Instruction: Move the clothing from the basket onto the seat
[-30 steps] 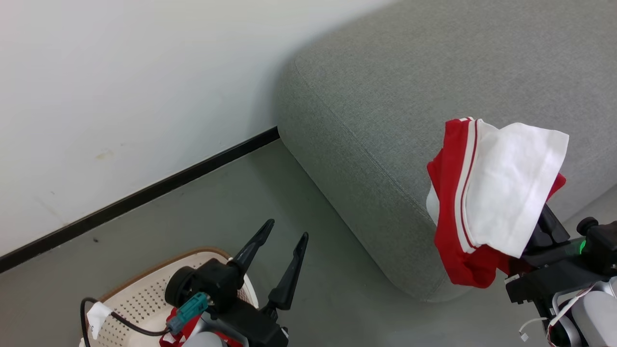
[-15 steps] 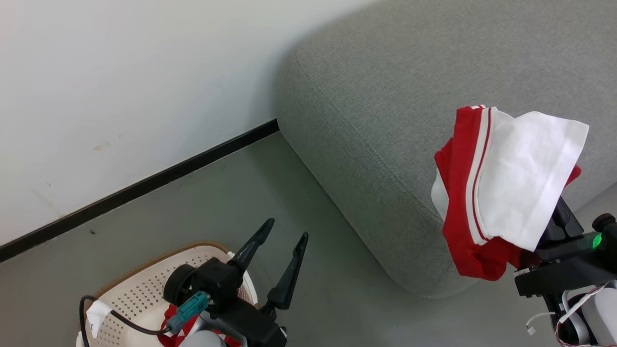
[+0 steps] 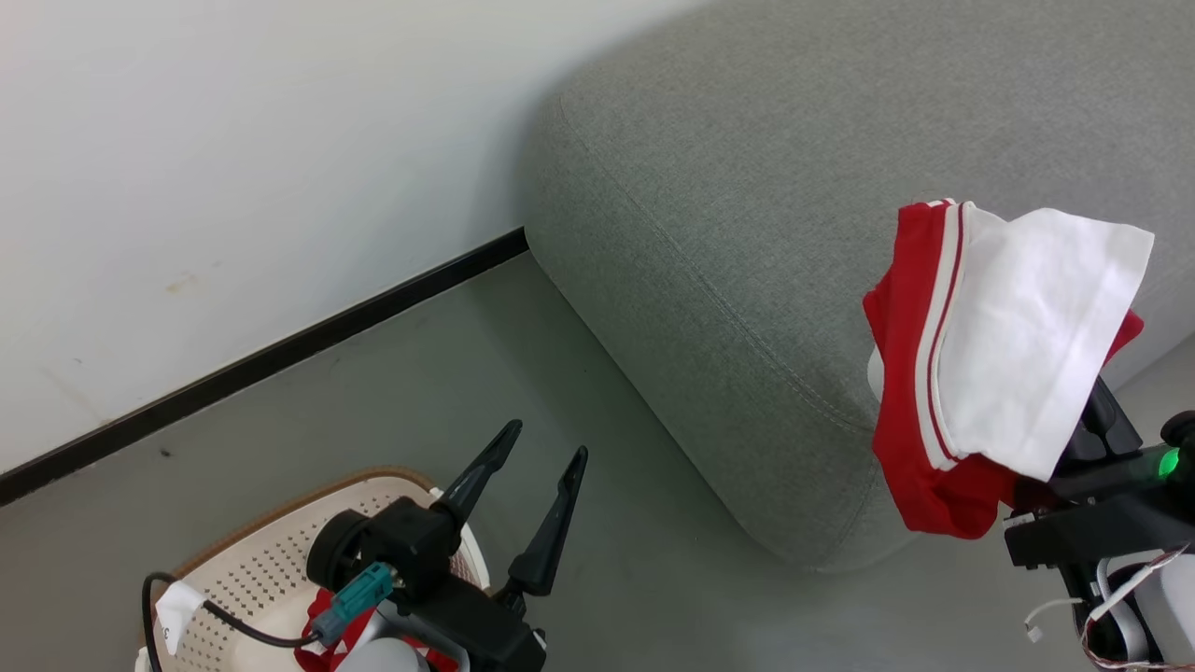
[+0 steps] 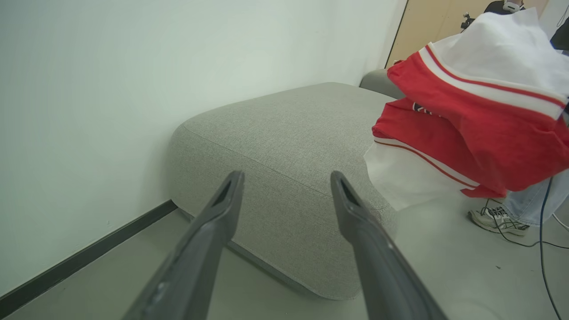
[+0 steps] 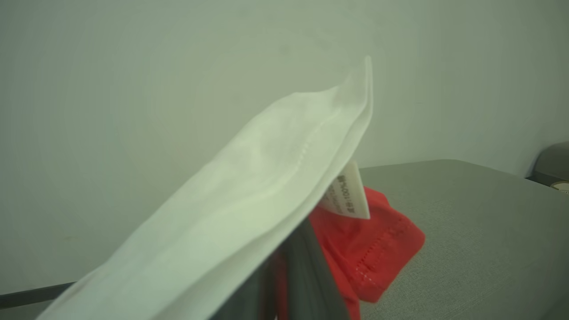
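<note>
Since a second ago the right gripper [image 3: 1094, 425] has carried its red-and-white garment [image 3: 1013, 341] slightly farther right along the front edge of the seat [image 3: 747, 187]. Its jaws are pressed together on the cloth, which hangs clear. Nearest, one basket [image 3: 247, 569] on the floor holds the second red garment [image 3: 322, 653]. Over it hovers the left gripper [image 3: 547, 439], jaws spread, holding nothing. Beyond lies the single grey seat against the wall.
</note>
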You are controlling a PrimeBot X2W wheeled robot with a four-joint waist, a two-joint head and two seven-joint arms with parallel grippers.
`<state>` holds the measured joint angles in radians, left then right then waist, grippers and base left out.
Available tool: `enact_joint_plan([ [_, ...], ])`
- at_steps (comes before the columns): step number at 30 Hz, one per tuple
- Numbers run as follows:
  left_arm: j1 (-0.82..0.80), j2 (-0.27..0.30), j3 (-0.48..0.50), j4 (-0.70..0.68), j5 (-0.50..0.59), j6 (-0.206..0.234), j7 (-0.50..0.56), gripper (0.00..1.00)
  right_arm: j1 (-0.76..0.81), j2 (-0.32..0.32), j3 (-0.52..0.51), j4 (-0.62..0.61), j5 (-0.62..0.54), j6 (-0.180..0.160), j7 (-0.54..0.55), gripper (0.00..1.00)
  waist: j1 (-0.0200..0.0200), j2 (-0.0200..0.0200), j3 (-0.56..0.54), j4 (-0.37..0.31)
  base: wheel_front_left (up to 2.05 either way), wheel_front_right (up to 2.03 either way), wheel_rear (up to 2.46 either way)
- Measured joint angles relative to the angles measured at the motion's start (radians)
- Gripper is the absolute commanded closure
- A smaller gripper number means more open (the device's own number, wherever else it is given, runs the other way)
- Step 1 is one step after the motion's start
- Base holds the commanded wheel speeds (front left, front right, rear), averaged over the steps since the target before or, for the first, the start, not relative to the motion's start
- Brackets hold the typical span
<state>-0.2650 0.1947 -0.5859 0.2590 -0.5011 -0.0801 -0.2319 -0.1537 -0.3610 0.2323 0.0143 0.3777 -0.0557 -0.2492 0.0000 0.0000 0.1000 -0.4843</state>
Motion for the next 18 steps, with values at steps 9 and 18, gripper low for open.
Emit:
enact_joint_plan([
  [9, -0.001, 0.006, 0.001, -0.013, 0.002, 0.001, 0.001, 0.00, -0.167, -0.004, -0.066, 0.137, 0.033, 0.049, 0.000, 1.00, 0.0000, 0.0000, 0.025, -0.019, 0.00, 0.00, 0.00],
  [18, -0.035, 0.010, -0.015, -0.037, 0.019, 0.000, 0.021, 0.00, -0.314, -0.004, -0.104, 0.315, 0.076, 0.102, 0.000, 1.00, 0.0001, 0.0000, 0.071, -0.022, 0.00, 0.00, 0.00],
])
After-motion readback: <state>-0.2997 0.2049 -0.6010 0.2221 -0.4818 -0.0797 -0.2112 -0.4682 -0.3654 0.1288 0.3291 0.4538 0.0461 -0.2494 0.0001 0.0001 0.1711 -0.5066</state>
